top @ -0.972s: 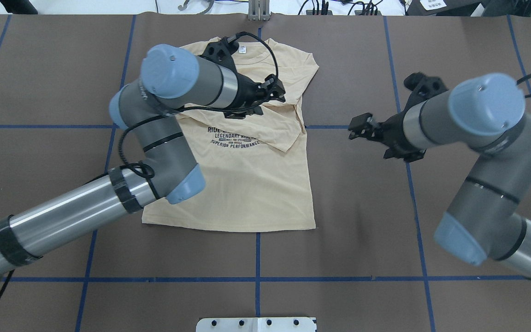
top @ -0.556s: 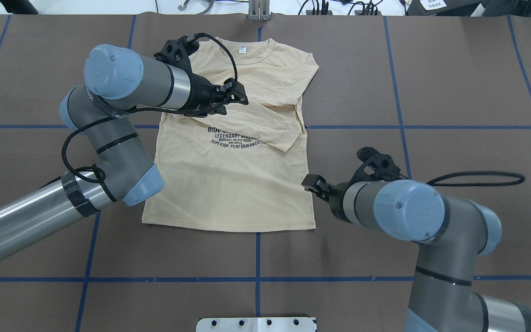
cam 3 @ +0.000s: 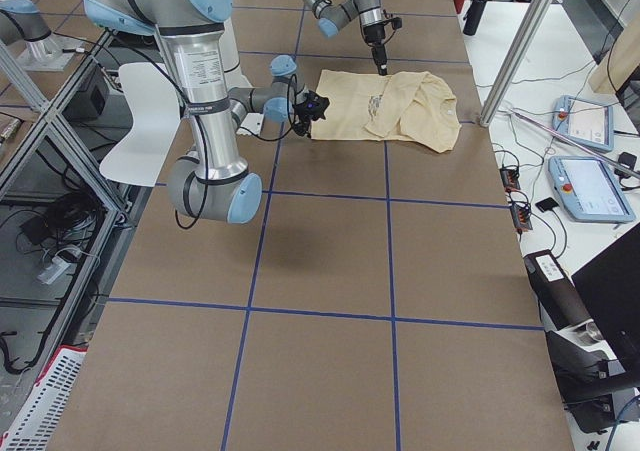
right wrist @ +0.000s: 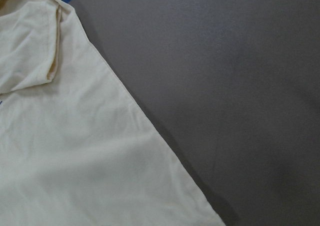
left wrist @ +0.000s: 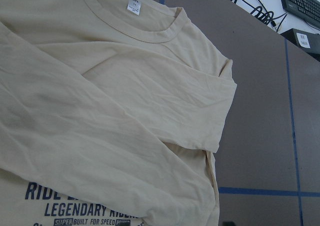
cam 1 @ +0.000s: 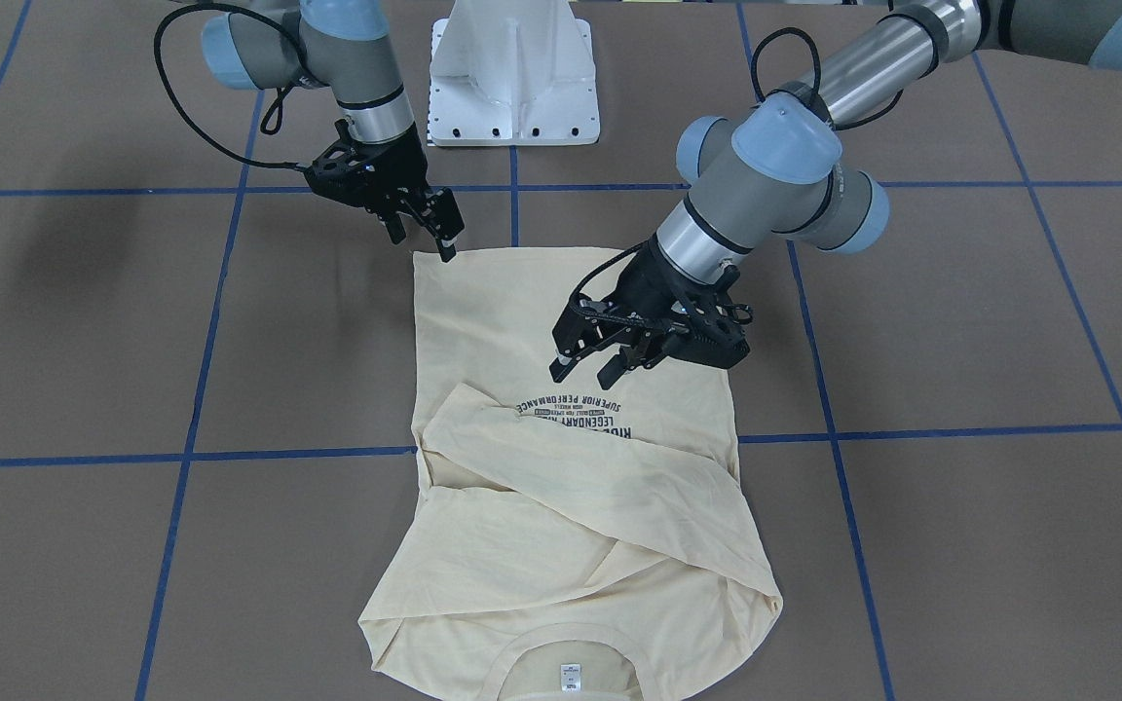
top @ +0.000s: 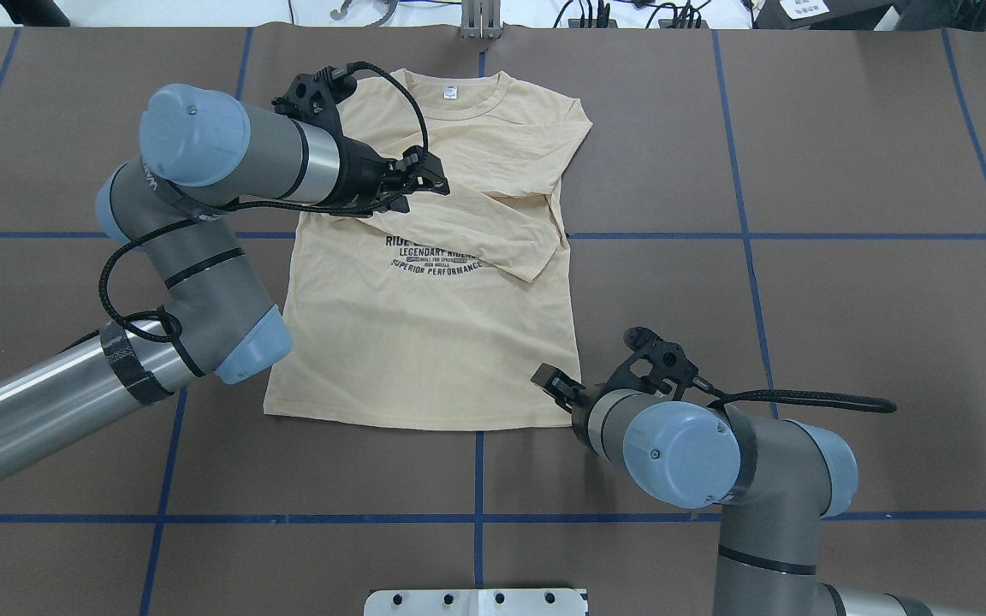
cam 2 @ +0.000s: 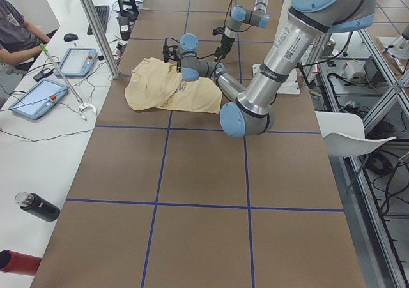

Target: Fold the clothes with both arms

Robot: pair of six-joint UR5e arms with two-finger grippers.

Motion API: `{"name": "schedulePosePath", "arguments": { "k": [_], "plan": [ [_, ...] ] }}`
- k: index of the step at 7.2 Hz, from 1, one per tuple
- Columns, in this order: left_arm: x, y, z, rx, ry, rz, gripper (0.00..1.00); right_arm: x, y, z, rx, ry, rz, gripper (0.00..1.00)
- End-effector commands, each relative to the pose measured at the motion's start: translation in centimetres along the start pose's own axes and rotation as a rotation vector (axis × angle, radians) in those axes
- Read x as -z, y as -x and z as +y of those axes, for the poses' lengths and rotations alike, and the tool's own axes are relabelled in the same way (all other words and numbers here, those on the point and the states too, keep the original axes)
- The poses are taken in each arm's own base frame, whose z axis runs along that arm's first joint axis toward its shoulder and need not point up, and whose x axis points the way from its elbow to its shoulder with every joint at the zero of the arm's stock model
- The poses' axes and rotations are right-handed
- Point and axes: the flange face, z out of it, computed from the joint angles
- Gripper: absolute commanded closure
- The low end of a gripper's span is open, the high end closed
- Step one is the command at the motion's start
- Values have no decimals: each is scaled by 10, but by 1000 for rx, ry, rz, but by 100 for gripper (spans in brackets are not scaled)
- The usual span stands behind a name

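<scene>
You've got the T-shirt (top: 424,342) lying flat on the table (top: 801,171), front up, with the neck and its white label (left wrist: 133,6) at the far edge from the robot and the hem toward the robot. The sleeves are folded in over the chest. One sleeve (top: 493,231) runs diagonally across and covers the top of the navy print (top: 435,254).

Your left hand (cam 1: 582,375) hangs over the chest just beside the print, on the robot's left half of the shirt. Its fingers are apart and there's nothing between them. The left wrist view looks down on the collar and the folded sleeve, with no fingers in shot.

Your right hand (cam 1: 421,245) is down at the hem corner on the robot's right side. Its fingers are parted and it holds nothing, with one fingertip (cam 1: 446,251) right at the corner. You can't tell from these views whether that fingertip touches the cloth. The right wrist view shows only the shirt's side edge and bare table.

Blue tape lines (top: 741,154) cross the table, and the white pedestal base (cam 1: 512,78) sits between the two arms.
</scene>
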Motion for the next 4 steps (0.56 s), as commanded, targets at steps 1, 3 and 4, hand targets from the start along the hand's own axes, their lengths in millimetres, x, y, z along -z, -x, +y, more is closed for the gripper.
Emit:
{"name": "schedulePosePath", "arguments": {
  "k": [1, 3, 4],
  "plan": [
    [0, 1, 0, 1, -3, -2, 31, -10, -6, 3, 5, -5, 20, 11],
    [0, 1, -1, 1, -4, -2, 31, -11, -6, 5, 6, -2, 20, 22],
    [-1, 6, 0, 4, -4, -8, 31, -13, -8, 4, 8, -4, 24, 25]
  ]
}}
